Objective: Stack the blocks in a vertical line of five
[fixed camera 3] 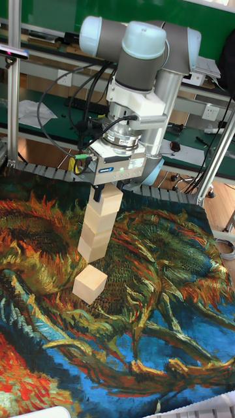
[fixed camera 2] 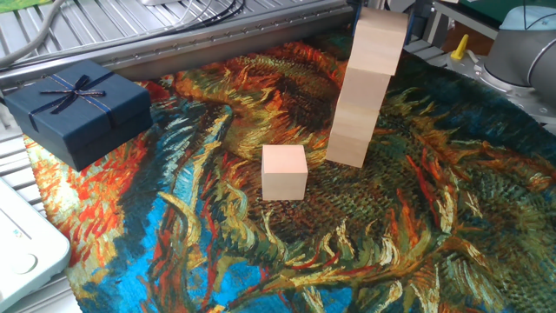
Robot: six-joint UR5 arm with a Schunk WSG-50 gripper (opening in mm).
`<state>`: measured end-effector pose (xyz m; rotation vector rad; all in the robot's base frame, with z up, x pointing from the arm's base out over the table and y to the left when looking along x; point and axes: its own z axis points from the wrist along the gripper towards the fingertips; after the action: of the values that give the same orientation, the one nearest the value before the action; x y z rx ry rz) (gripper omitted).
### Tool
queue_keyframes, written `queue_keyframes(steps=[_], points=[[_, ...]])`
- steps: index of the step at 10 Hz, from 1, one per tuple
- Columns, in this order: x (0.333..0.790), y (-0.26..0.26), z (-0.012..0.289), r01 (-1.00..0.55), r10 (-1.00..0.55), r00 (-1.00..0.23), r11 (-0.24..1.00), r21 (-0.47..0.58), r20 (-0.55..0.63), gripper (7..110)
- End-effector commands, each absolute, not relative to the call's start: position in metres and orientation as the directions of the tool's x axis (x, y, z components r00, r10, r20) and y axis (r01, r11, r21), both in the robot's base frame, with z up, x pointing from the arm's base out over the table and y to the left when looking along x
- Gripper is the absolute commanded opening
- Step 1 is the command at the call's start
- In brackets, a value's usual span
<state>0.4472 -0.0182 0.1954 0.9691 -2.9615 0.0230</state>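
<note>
A leaning stack of several pale wooden blocks (fixed camera 2: 354, 122) (fixed camera 3: 96, 236) stands on the painted cloth. My gripper (fixed camera 3: 109, 191) comes straight down onto it, with its dark fingers against both sides of the top block (fixed camera 2: 378, 42) (fixed camera 3: 109, 200), so it looks shut on that block. In the fixed view the gripper is almost wholly cut off by the top edge. The top block sits slightly offset from the one under it. One loose block (fixed camera 2: 285, 172) (fixed camera 3: 90, 285) rests on the cloth just in front and left of the stack's foot, apart from it.
A dark navy gift box with a ribbon bow (fixed camera 2: 78, 109) sits at the cloth's far left. A white device (fixed camera 2: 22, 248) lies at the near left corner. Metal rails and cables (fixed camera 2: 174, 35) run along the back. A grey arm joint (fixed camera 2: 521, 35) is at the right.
</note>
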Motion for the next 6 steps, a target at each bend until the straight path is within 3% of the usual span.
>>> queue_keyframes(steps=[1,6], points=[[0.4483,-0.0157,0.1968,-0.591,-0.591,-0.806,0.806,0.003,0.018,7],[0.4482,-0.0176,0.1965,-0.594,-0.594,-0.805,0.805,0.000,0.022,7]])
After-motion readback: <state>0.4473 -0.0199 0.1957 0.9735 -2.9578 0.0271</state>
